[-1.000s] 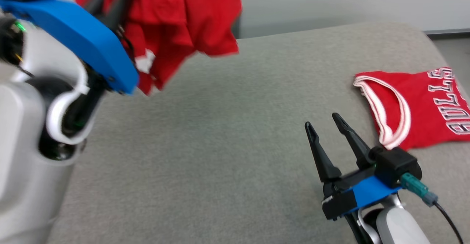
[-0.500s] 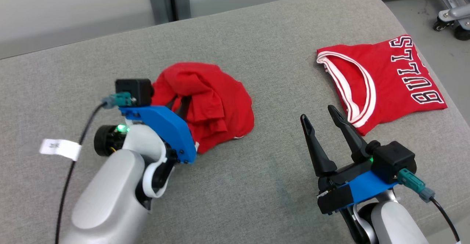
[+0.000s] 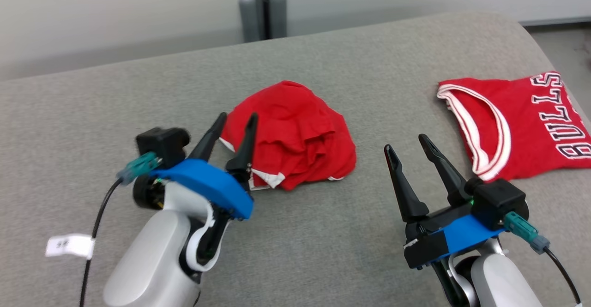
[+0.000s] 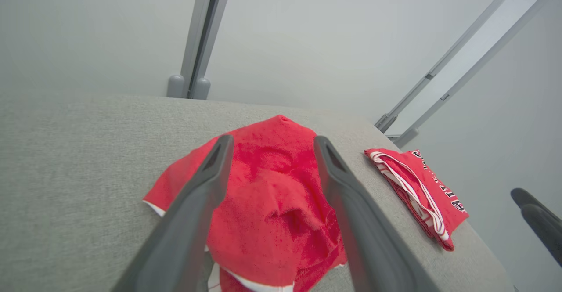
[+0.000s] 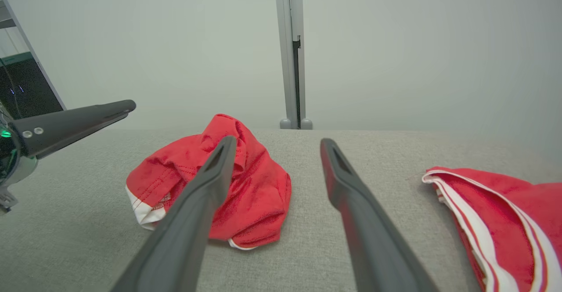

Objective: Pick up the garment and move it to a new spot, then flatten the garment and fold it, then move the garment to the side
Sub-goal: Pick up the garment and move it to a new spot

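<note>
The crumpled red cloth garment [image 3: 295,136] lies heaped on the grey fabric counter [image 3: 323,233], just ahead of the left end effector [image 3: 238,115], which is spread and empty. The right end effector [image 3: 405,142], also spread, has the heap ahead to its left. To flatten it well, I think each should pinch a white-trimmed edge and pull apart slowly.

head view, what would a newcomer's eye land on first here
The crumpled red cloth heap at the middle of the grey padded surface stands out first, with the open left gripper at its near edge. Next comes the folded red BULLS jersey with white trim at the far right, beyond the open right gripper.
</note>
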